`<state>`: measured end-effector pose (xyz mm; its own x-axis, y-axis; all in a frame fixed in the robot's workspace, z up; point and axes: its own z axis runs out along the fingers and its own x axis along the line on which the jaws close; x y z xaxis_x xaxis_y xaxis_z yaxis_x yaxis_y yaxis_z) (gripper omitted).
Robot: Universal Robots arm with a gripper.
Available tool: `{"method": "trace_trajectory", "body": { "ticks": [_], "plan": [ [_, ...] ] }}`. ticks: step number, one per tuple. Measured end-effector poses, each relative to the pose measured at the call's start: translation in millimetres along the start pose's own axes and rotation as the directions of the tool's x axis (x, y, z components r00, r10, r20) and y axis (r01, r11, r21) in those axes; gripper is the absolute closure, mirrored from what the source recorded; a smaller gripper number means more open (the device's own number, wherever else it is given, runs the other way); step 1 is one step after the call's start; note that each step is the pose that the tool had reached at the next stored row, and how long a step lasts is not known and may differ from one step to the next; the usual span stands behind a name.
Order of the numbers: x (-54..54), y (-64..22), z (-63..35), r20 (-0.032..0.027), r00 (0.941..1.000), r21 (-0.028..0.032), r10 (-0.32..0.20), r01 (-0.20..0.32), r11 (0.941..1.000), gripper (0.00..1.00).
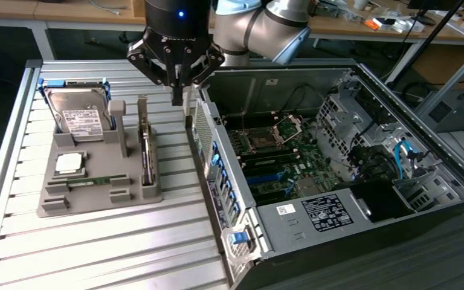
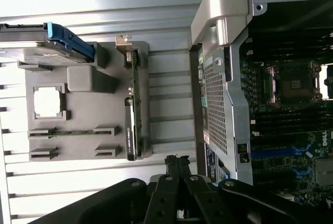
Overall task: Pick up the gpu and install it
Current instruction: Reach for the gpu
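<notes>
The gpu (image 1: 145, 148) stood on edge in a slot of the grey holder (image 1: 135, 194), probably so its upper edge was free for a pinch from above. The gripper (image 1: 179, 90) hung empty above it, jaws pressed together, between the holder and the open computer case (image 1: 215, 157).

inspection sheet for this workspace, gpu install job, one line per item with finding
surface: slatted metal table, grey holder tray on it
job's things: gpu standing on edge in the tray slot; open computer case beside the tray
clutter: hard drive, processor chip, memory stick in the tray
grippers: pincer shut, empty, above the gap between tray and case
cables: blue cables inside the case
surroundings: cluttered workbench behind
</notes>
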<state>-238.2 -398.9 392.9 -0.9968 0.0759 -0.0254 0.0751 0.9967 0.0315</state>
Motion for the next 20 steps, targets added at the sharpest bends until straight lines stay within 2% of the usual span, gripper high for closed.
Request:
{"method": "trace_trajectory", "body": {
  "ticks": [20],
  "plan": [
    [12.2, -0.9, -0.2, 0.0002, 1.0000, 0.0021, 0.000, 0.000, 1.0000, 0.89]
  ]
}}
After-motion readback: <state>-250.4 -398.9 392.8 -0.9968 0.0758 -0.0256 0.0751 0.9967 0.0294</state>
